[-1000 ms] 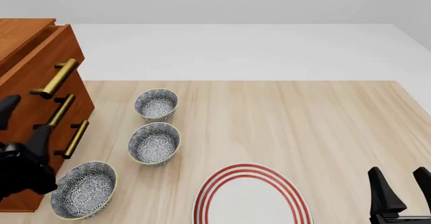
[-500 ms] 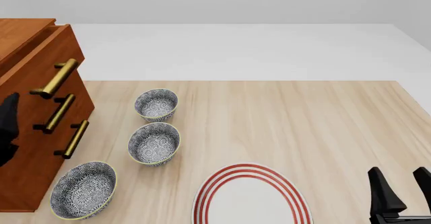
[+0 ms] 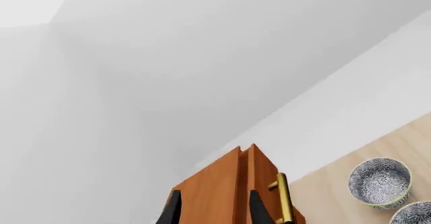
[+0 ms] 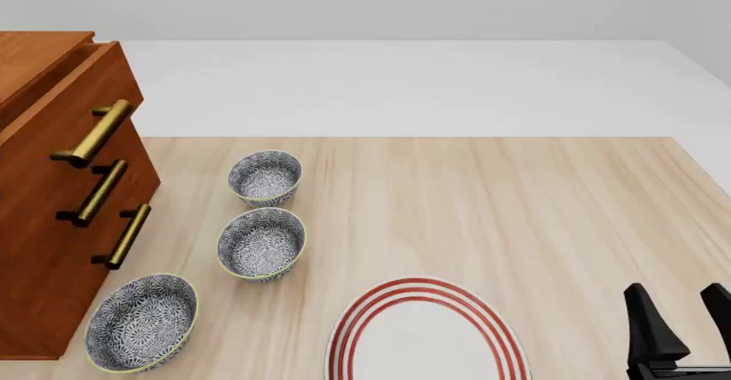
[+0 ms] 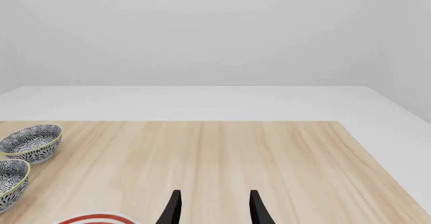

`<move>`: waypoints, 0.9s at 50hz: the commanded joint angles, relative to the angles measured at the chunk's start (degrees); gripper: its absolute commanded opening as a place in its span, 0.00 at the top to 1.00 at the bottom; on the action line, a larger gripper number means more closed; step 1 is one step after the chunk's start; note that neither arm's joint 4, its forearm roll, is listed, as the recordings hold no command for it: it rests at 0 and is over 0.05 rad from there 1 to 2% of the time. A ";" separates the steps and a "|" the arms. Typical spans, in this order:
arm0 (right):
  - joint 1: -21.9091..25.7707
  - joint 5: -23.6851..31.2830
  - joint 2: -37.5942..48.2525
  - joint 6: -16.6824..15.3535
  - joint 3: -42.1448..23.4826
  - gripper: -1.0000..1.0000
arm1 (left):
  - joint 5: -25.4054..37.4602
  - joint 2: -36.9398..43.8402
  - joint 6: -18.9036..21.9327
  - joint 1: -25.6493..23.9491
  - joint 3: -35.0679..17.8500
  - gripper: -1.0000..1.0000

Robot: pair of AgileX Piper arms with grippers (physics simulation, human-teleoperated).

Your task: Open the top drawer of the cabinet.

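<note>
The left jaws (image 3: 212, 208) stand apart with nothing between them, seen only in the left wrist view; their two dark fingertips frame the upper corner of the cabinet (image 3: 225, 188), which lies just ahead of them. They are out of the front view. The top drawer (image 4: 80, 97) sits pulled out a little from the cabinet's body, its front standing proud of the carcass, with its brass handle (image 4: 94, 133) beyond the fingertips and off to one side of them.

The right jaws (image 4: 680, 320) are also spread, holding nothing, low at the near right edge of the desk (image 4: 514, 200). Just to their left lies a white plate with red rings (image 4: 423, 333). Further left of them stand three patterned bowls (image 4: 262, 242) in a row running away from the arms, close beside the cabinet front. The cabinet stands at the desk's left edge, well apart from the right jaws.
</note>
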 commanded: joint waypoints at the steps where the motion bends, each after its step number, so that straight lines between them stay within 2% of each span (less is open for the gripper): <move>1: -0.02 0.00 0.00 0.02 0.00 0.00 | 6.29 2.97 -9.00 0.03 -9.10 0.00; 2: -0.02 0.00 0.00 0.02 0.00 0.00 | 6.30 2.98 -9.00 0.03 -9.12 0.00; 3: -0.01 0.00 -0.01 0.00 0.00 0.00 | 6.93 3.79 -10.76 0.45 -10.15 0.00; 6: 0.00 0.00 0.00 0.00 0.00 0.00 | 7.35 4.65 -11.29 1.12 -10.70 0.00; 7: 0.01 0.00 0.01 0.01 0.00 0.00 | 8.86 6.31 -13.65 1.73 -12.11 0.00; 8: 0.01 0.00 0.01 0.00 0.00 0.00 | 8.61 5.91 -13.13 1.46 -11.84 0.00; 9: 0.01 0.00 0.01 0.00 0.00 0.00 | 9.48 6.17 -13.85 0.97 -12.35 0.00; 10: -0.01 0.00 0.01 0.00 0.00 0.00 | 9.79 7.70 -15.51 2.67 -13.63 0.00; 15: 0.01 0.00 0.01 0.00 0.00 0.00 | 12.27 8.81 -16.82 1.42 -16.51 0.00; 16: 0.00 0.00 0.02 -0.01 0.00 0.00 | 13.53 9.63 -19.96 1.31 -18.48 0.00; 18: 0.01 0.00 0.01 -0.02 0.00 0.00 | 14.45 10.07 -21.63 1.02 -20.61 0.00; 19: 0.00 0.00 0.00 -0.02 0.00 0.00 | 16.42 11.32 -25.81 0.90 -23.17 0.00; 20: 0.00 0.00 0.00 -0.02 0.00 0.00 | 17.02 11.57 -25.46 0.83 -24.12 0.00; 22: 0.00 0.00 0.01 0.00 0.00 0.00 | 19.93 13.45 -29.86 0.74 -27.45 0.00; 25: 0.01 0.00 0.00 0.00 0.00 0.00 | 21.98 14.33 -29.81 0.08 -29.45 0.00; 26: 0.02 0.00 0.01 0.00 0.00 0.00 | 25.19 16.46 -31.39 -0.16 -32.69 0.00; 29: -0.01 0.00 0.00 -0.01 0.00 0.00 | 26.19 17.39 -32.14 0.31 -35.13 0.00; 30: -0.01 0.00 0.02 0.01 0.00 0.00 | 29.03 18.59 -34.52 -1.05 -37.39 0.00; 32: 0.00 0.00 0.01 0.01 0.00 0.00 | 29.78 19.59 -35.29 -0.30 -39.11 0.00; 36: 0.01 0.00 -0.01 0.00 0.00 0.00 | 33.43 21.29 -36.21 -2.20 -42.95 0.00; 39: 0.01 0.00 0.00 0.01 0.00 0.00 | 35.61 22.57 -38.61 -3.00 -45.49 0.00; 42: 0.01 0.00 0.01 -0.01 0.00 0.00 | 38.30 24.00 -38.99 -5.34 -49.28 0.00; 45: -0.01 0.00 0.00 -0.01 0.00 0.00 | 39.17 25.13 -39.29 -5.20 -50.54 0.00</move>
